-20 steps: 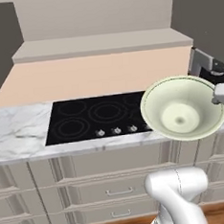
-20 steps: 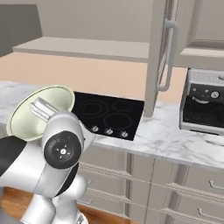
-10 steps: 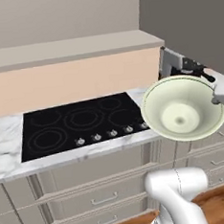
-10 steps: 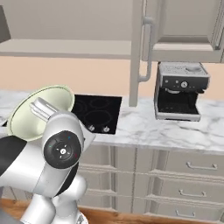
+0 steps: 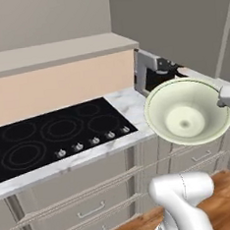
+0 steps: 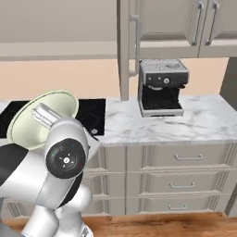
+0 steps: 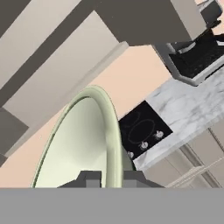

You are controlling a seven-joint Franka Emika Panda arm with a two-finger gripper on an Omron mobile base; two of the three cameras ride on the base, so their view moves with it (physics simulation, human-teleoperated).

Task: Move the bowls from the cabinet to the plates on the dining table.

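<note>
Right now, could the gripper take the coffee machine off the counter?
Probably not. The gripper is shut on the bowl's rim, so it has no free fingers, and the coffee machine stands well off to its right.

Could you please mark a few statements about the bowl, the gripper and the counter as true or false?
1. The gripper is shut on the rim of the cream-green bowl. True.
2. The bowl rests on the black cooktop. False: it is held in the air, tilted, in front of the marble counter.
3. A coffee machine stands on the counter. True.
4. The cabinet door above the counter is closed. False: it stands open, edge toward the camera.
5. The bowl holds food. False: its inside is bare.
</note>
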